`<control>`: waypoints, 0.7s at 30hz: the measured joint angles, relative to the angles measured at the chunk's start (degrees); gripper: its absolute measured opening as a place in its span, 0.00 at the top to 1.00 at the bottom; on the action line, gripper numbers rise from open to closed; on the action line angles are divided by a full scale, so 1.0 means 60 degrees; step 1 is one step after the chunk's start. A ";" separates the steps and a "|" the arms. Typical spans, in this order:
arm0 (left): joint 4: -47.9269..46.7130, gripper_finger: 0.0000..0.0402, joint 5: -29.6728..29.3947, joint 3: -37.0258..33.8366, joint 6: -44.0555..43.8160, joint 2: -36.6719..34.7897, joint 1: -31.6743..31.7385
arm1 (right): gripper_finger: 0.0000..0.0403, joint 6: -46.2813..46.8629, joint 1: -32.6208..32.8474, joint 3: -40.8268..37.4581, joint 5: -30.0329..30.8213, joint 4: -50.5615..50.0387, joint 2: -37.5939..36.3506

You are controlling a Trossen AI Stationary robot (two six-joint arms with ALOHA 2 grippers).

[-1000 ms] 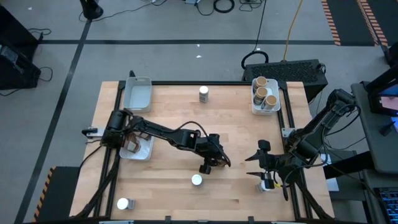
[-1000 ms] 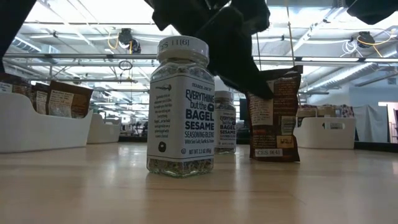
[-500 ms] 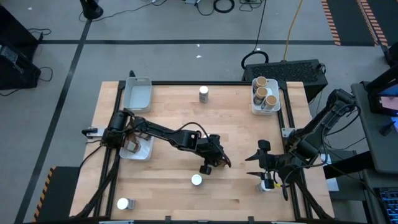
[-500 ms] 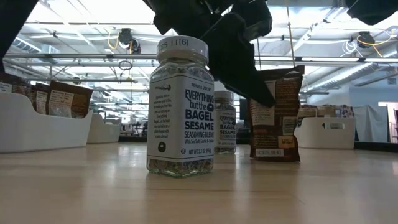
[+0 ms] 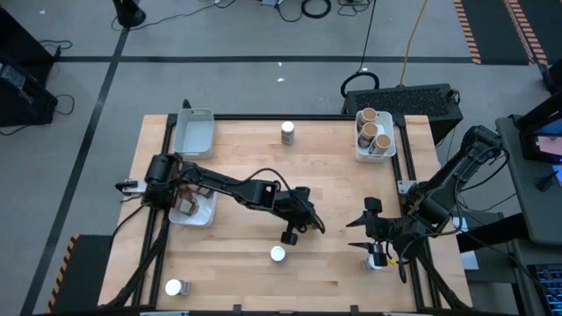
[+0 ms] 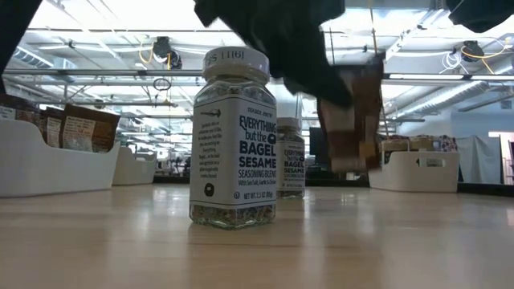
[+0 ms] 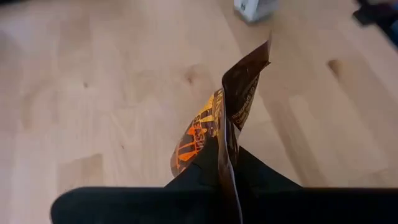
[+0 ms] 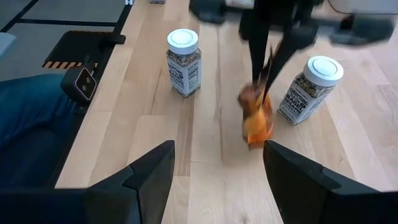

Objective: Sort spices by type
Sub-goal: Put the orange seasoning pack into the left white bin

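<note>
My left gripper (image 5: 301, 219) is over the table's middle, shut on a small brown crinkled packet (image 6: 353, 120) with an orange print (image 7: 200, 134). A white-lidded jar (image 6: 234, 144) stands on the table just nearer the near edge (image 5: 277, 254). Another stands at the near left corner (image 5: 173, 287) and a third by the far edge (image 5: 287, 132). Cork-topped jars stand in the far-right tray (image 5: 375, 133), and brown packets lie in the left tray (image 5: 191, 207). My right gripper (image 5: 362, 235) waits open at the right, facing the packet (image 8: 257, 118). My left gripper pinches the packet's upper end (image 7: 225, 146) between its two fingers (image 7: 199, 171), coming from above and pointing down. The packet hangs below the fingers, lifted clear of the table and slightly tilted (image 6: 357, 156).
An empty white tray (image 5: 195, 132) sits at the far left corner. A small jar (image 5: 378, 261) stands by the right arm near the right edge. Bare wood lies between the middle jar and the trays.
My left gripper has closed and risen. The packet, which stood on its lower edge on the table, now hangs clear above the tabletop and has tipped a little. The jars have stayed where they were.
</note>
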 joint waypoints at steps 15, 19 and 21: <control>-0.4354 0.97 -0.1018 0.0011 -0.5208 -0.3610 0.0044 | 0.44 0.0047 -0.0003 0.0000 -0.0005 0.0032 0.0000; -0.6350 0.97 -0.2131 0.0011 -0.7554 -0.4549 -0.0078 | 0.44 0.0047 -0.0003 0.0000 -0.0007 0.0012 0.0000; -0.7493 0.97 -0.2922 0.0011 -0.8495 -0.5025 -0.0244 | 0.44 0.0108 -0.0004 0.0000 -0.0007 0.0013 0.0000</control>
